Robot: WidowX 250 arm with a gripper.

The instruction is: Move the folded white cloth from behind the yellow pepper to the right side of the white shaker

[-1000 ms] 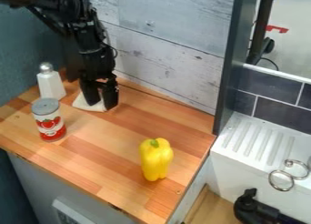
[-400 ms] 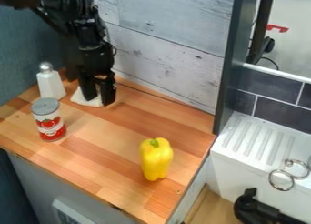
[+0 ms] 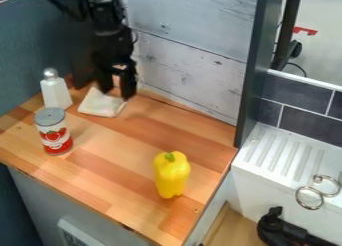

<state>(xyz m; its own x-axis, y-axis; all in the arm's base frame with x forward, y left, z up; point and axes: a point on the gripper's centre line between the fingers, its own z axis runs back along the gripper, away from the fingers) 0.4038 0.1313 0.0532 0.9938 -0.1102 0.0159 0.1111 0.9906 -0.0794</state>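
Note:
The black gripper [image 3: 116, 93] hangs at the back of the wooden counter, its two fingers spread apart with nothing held between them. Just beneath and in front of it lies a white folded cloth [image 3: 100, 106], flat on the wood near the wall. To the left of the cloth stands a white shaker with a silver top [image 3: 56, 92]. A tomato can [image 3: 54, 133] is upright in front of the shaker. A yellow bell pepper [image 3: 171, 175] stands toward the counter's right front.
The wooden counter [image 3: 127, 160] meets a pale plank wall [image 3: 190, 70] behind. A dark upright panel [image 3: 257, 65] rises at its right back corner. Beyond it are a white sink with a ribbed drainboard [image 3: 280, 152], metal rings [image 3: 309, 198] and a black faucet [image 3: 287, 232].
The gripper has risen and shifted slightly right from the cloth, its fingers wider apart. More of the cloth shows now. The shaker, can and pepper have stayed put.

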